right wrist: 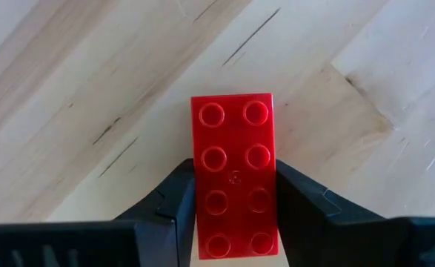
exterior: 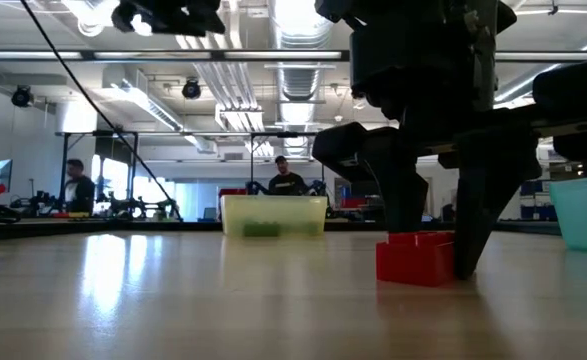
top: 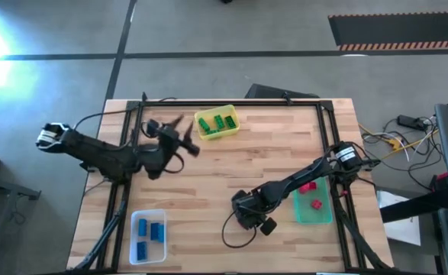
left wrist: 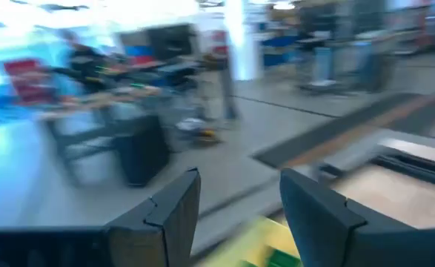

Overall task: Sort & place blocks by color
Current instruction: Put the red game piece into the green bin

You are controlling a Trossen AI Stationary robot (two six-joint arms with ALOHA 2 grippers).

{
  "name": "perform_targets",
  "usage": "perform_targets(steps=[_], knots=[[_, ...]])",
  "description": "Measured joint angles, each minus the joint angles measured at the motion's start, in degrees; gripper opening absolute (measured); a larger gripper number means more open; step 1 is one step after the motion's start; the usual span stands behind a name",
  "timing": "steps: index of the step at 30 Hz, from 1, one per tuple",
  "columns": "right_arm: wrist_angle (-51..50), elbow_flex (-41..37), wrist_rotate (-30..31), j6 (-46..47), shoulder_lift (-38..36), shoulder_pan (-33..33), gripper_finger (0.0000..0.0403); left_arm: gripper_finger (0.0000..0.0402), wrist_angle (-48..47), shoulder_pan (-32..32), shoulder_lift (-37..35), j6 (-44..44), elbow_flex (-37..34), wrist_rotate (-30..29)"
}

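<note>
A red two-by-four brick (right wrist: 230, 130) lies flat on the wooden table, studs up, near the table's near edge in the middle, also seen low on the table (exterior: 413, 258). My right gripper (right wrist: 234, 200) stands over it, shut on it, and hides it in the high view (top: 249, 214). My left gripper (top: 184, 136) hovers open and empty above the table's far left part, beside the yellow bin (top: 217, 124) that holds green bricks. In its wrist view the left gripper (left wrist: 239, 200) has a wide gap between its fingers. My right gripper pinches the red brick by its two long sides (right wrist: 196, 189), one finger on each, over the half nearer the wrist. The fingers (exterior: 478, 215) come from above, pointing down, and lie across the brick's width. The brick sits level with its underside on the table.
A translucent green bin (top: 313, 200) with red bricks stands right of my right gripper. A clear bin (top: 149, 235) with blue bricks sits at the near left. People sit at benches beyond the far edge (exterior: 286, 180). Bare wood lies across the table's middle.
</note>
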Motion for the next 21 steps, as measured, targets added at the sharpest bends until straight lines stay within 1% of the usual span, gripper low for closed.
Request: perform_targets(steps=[4,7,9,14,19,21], knots=[[-1.0,-0.1,1.0,0.7,-0.7,0.0,0.0128,0.0171,-0.2,-1.7,0.3,-7.5,-4.7,8.7],[-2.1,-0.2,4.4,3.5,-2.5,0.0,0.0128,0.0171,0.2,-2.4,1.1,-10.5,-6.7,12.7],[-3.6,-0.2,7.0,6.2,-4.5,0.0,0.0128,0.0171,0.6,-2.7,2.1,-10.5,-7.6,14.4],[-9.5,-0.1,11.6,15.2,-9.8,-0.3,0.0128,0.0171,3.4,-3.0,3.3,-10.5,-8.5,14.5],[-18.7,-1.0,14.2,25.9,-16.8,-0.3,0.0128,0.0171,3.2,-2.9,3.3,-10.4,-8.5,14.5],[-23.5,-1.9,14.4,31.4,-19.4,-0.3,0.0128,0.0171,3.2,-3.0,3.2,-10.4,-8.4,14.5]])
